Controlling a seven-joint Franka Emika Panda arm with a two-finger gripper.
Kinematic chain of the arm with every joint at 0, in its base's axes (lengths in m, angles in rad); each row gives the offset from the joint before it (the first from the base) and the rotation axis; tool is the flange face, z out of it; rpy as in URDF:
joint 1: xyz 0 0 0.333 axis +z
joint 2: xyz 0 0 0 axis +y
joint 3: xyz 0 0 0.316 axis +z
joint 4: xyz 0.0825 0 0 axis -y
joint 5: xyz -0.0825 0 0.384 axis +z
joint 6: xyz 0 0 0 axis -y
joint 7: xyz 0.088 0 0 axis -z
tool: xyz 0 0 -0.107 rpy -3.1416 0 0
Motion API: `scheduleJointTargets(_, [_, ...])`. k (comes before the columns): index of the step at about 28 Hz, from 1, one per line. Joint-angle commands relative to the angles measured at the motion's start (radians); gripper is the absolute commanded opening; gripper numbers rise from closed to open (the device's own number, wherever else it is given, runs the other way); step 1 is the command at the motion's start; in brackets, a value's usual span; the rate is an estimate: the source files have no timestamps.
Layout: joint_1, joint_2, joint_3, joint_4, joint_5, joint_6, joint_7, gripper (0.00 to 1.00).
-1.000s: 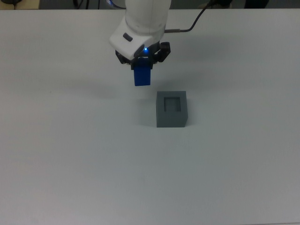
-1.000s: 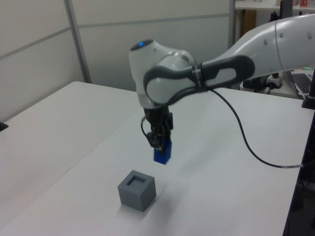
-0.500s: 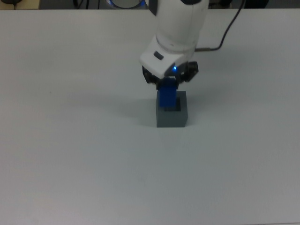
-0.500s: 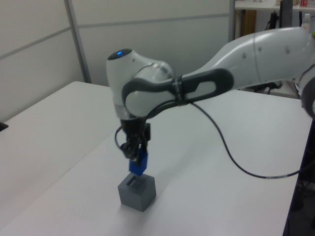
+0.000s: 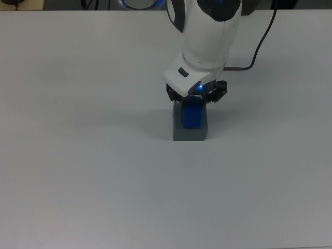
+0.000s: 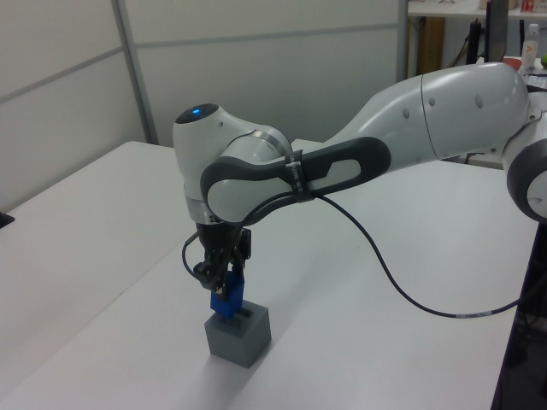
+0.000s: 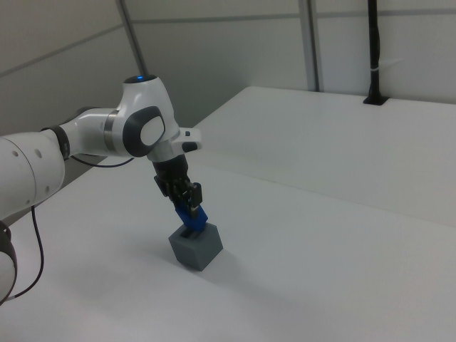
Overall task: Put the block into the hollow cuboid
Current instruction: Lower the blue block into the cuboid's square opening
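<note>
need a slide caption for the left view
Franka gripper holding a small bright-blue block, tilted, at the recess of a matte grey hollow cuboid on a white table.

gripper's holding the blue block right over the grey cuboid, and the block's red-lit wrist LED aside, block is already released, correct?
Not released. The gripper is shut on the block, whose lower end sits at the cuboid's recess; the left view shows it. The LED is blue.

Gripper (image 5: 194, 100) closed on blue block (image 5: 192, 116), directly above grey hollow cuboid (image 5: 190, 132). Block covers cuboid's top opening, lower end at recess. White table (image 5: 78, 155) all round. Black cable (image 5: 259, 46) trails far right in top view.
</note>
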Motion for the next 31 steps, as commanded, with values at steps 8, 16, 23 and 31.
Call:
scheduleJointTargets(8, [0.012,-0.005,0.0,-0.039,-0.001,-0.02,0.104,0.18])
scheduleJointTargets(16, [0.013,-0.007,0.0,-0.039,-0.006,-0.071,0.091,0.18])
scheduleJointTargets(23, [0.015,-0.002,0.0,-0.039,-0.006,-0.071,0.094,1.0])
scheduleJointTargets(31, [0.01,-0.039,-0.009,-0.028,-0.032,-0.065,0.093,1.0])
